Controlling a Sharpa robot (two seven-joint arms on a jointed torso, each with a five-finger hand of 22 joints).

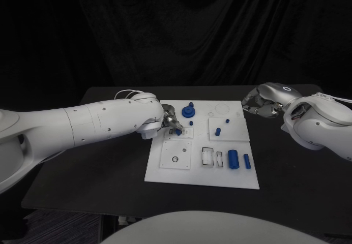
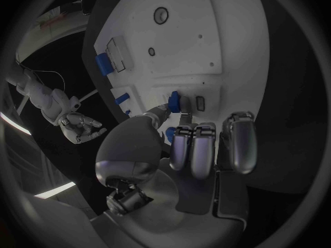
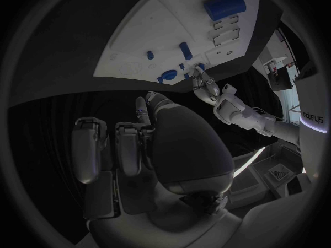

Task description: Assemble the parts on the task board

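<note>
Overhead, the smooth white task board (image 1: 202,173) lies flat on the matte black table (image 1: 110,173). On it are a round blue knobbed part (image 1: 188,111), small blue pegs (image 1: 217,132) and a larger blue cylinder (image 1: 233,158) beside rectangular slots. The left hand (image 1: 170,122) is down at the board's left edge, fingertips at a small blue part (image 1: 178,132). The right hand (image 1: 262,107), glossy silver, hovers off the board's far right corner, fingers curled in on nothing.

From the left wrist, thumb and a finger pinch the small blue part (image 2: 174,101) against the board (image 2: 186,38); other fingers (image 2: 238,140) are curled in.

From the right wrist, curled metallic fingers (image 3: 131,149) hold nothing; faint lettering at the rim is unreadable.
</note>
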